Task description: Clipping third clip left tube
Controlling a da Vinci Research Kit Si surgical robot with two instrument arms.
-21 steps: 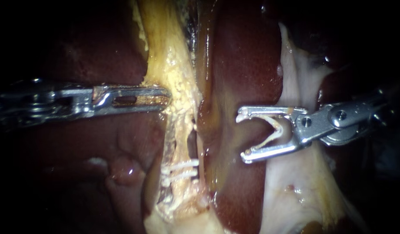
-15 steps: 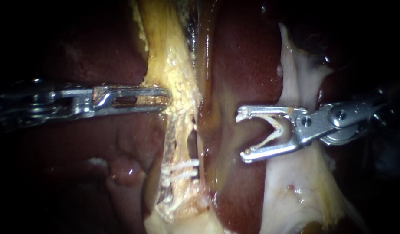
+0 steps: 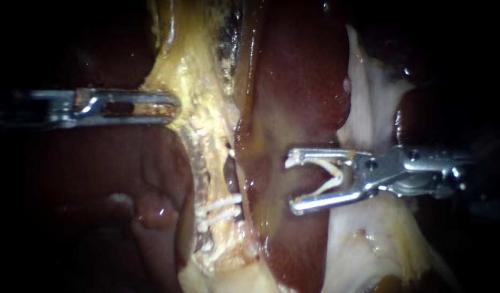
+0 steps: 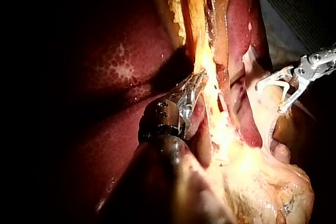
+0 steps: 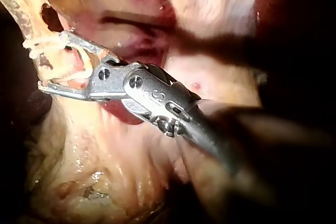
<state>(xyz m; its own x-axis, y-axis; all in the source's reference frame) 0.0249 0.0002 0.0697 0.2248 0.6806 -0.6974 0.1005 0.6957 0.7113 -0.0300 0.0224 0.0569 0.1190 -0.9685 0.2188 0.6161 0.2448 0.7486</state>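
The left tube (image 3: 224, 174) runs down through yellow fatty tissue (image 3: 198, 116) and carries two white clips (image 3: 220, 209) side by side. My left instrument (image 3: 174, 106) comes in level from the left, its jaws shut on the edge of that yellow tissue above the clips; the left wrist view shows the same hold (image 4: 195, 85). My right instrument (image 3: 290, 183) lies over the dark liver lobe (image 3: 299, 92), to the right of the tube and apart from it. Its jaws stand open toward the tube, with an open white clip (image 3: 330, 179) seated between them.
Pale gallbladder tissue (image 3: 369, 103) lies behind and below my right instrument's shaft. Dark liver (image 3: 98, 163) with a small rounded bump (image 3: 152, 212) fills the left side under my left instrument. In the right wrist view the open jaws (image 5: 52, 61) point at the clipped strip.
My left instrument has drawn the yellow tissue to the left and slightly up. My right instrument has shifted down and a little left toward the tube, jaws still open.
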